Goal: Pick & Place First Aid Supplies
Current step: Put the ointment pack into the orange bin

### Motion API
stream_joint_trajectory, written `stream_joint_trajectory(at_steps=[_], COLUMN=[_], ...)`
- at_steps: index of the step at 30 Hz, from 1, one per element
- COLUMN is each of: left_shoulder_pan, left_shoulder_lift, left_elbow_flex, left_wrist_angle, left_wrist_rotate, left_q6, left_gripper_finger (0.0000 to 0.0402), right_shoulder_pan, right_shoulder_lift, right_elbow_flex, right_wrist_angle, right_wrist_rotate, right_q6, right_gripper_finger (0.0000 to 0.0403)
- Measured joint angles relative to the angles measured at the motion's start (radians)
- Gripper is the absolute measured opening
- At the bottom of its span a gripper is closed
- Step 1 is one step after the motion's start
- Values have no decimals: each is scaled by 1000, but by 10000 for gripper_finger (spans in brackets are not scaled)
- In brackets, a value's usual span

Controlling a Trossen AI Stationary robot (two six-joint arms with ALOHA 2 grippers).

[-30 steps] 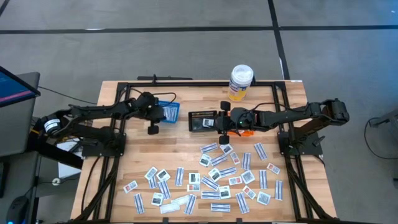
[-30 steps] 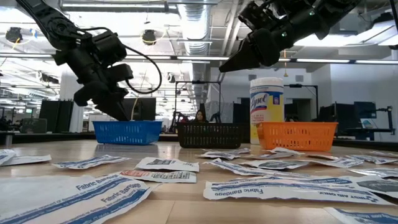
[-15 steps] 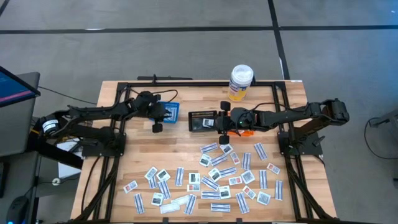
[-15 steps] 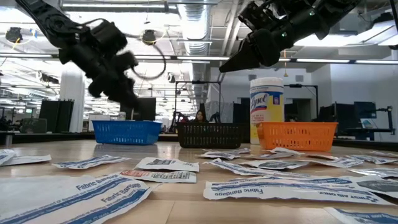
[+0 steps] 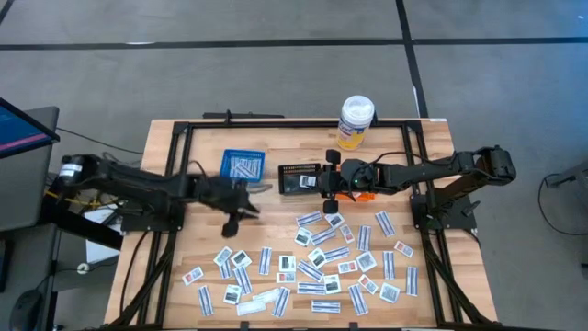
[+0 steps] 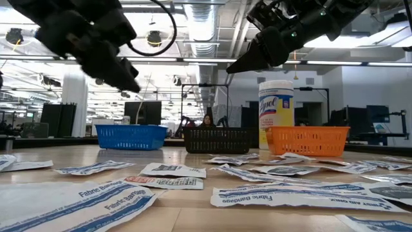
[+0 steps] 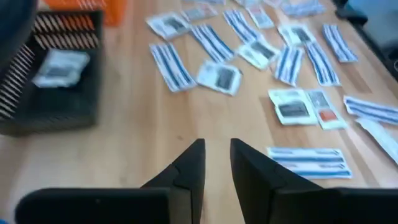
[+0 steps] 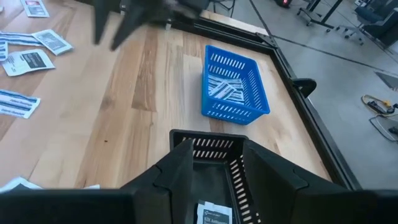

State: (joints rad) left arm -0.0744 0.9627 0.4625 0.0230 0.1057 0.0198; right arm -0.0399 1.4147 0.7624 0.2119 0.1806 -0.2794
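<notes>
Above bare wood, left hand hangs slightly spread, holding nothing.

High cam overhead, low cam table-level; both share blue basket.

A wooden table carries scattered white packets lower center-right, three baskets and a bottle along the upper-middle edge.

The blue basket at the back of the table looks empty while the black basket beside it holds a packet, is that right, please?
Not quite: the blue basket is not empty; the right wrist view shows white strips inside it. The black basket does hold a packet.
</notes>
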Motion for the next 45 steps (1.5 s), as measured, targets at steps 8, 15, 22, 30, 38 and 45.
stream_joint_trajectory(at_steps=[8,15,22,30,38,45], left_shoulder_pan=[-182,-287,-380,-398,-397,-398], left_shoulder_lift=[40,40,40,120,211,206], left_elbow_flex=[0,0,0,0,5,2], left_wrist_angle=[-132,-336,-393,-390,-382,-367], left_wrist_rotate=[-73,13,22,19,44,6], left_q6=[-337,-784,-965,-991,-931,-801], left_gripper_finger=[117,136,134,133,129,85], right_shoulder_pan=[-1,-1,-1,-1,-1,-1], right_shoulder_lift=[0,0,0,0,0,0], right_elbow_flex=[0,0,0,0,0,0], right_wrist_angle=[10,9,8,6,6,6], right_wrist_rotate=[0,0,0,0,0,0], right_q6=[0,0,0,0,0,0], right_gripper_finger=[137,138,136,134,134,132])
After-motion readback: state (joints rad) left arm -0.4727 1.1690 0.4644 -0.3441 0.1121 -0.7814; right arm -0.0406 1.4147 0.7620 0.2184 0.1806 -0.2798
